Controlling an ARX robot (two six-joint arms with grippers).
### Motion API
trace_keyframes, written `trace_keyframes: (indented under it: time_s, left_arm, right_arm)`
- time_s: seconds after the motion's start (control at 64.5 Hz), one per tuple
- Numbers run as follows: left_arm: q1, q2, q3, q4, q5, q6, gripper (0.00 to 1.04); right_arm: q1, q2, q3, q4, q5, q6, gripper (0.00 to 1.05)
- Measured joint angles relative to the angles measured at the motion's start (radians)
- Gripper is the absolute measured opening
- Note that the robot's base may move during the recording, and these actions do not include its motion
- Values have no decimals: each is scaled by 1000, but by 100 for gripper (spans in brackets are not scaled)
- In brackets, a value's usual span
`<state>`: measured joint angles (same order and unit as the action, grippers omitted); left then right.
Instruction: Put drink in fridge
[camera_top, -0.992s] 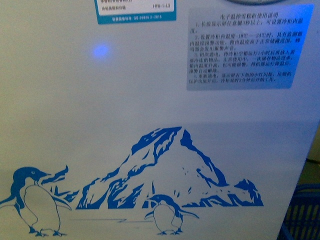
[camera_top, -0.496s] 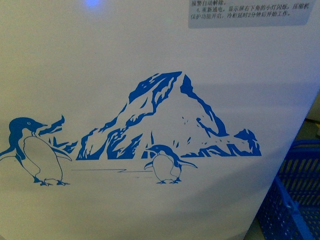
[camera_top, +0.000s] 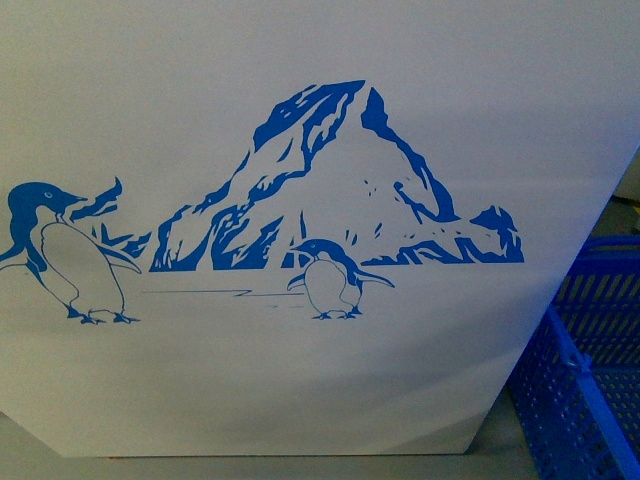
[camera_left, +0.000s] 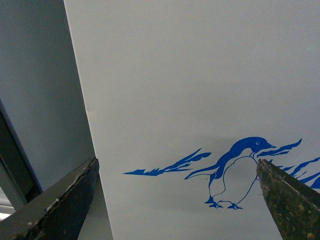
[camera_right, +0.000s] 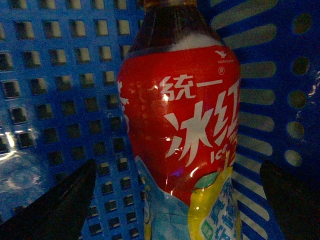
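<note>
**Subject of task.** The drink (camera_right: 180, 120) stands directly ahead of the right gripper (camera_right: 177, 165), between its two fingers and inside the blue mesh basket (camera_right: 50, 75). Basket wall shows behind the bottle and to either side. The cap is out of frame.

**Gripper state.** The right gripper is spread wide. One finger sits on each side of the bottle with basket visible in both gaps, so it has hold of nothing. The left gripper (camera_left: 177, 161) is likewise wide open and empty. It faces the white front panel of the fridge (camera_left: 200, 75), with a printed penguin just ahead of one finger.

**Handling, as judged.**
- Dark liquid reaches the shoulder, so the bottle is likely near full and moderately heavy for its size.
- The thin plastic wall should give under a hard squeeze.
- The label film is glossy and catches highlights, so a slippery surface is to be expected.
- The best hold appears to be across the labelled mid-body, where the sides run straightest. The tapering shoulder would let it slide out.
- Firm but measured pressure is advised, with the bottle kept upright.

**Markings.**
- The red label carries white characters "统一" above larger "冰红", which are cut off by the bottle's curve.
- Latin letters beginning "IC" sit beneath.
- The lower label is pale blue and yellow, with small print that is illegible.
- The fridge panel shows blue penguins and an iceberg, with no readable text.
</note>
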<state>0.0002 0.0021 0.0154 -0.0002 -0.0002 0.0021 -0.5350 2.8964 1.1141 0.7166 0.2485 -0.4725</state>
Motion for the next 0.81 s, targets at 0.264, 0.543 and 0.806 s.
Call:
trace_keyframes:
  time_s: [0.264, 0.543, 0.806]
  left_arm:
    - [0, 0, 0, 0, 0, 0, 97]
    - [0, 0, 0, 0, 0, 0, 97]
    - [0, 0, 0, 0, 0, 0, 97]
  right_arm:
    - [-27, 90, 92, -62, 21, 2, 98]
    - [-52, 107, 121, -110, -1, 48, 77]
    - [-77, 68, 61, -86, -57, 77, 39]
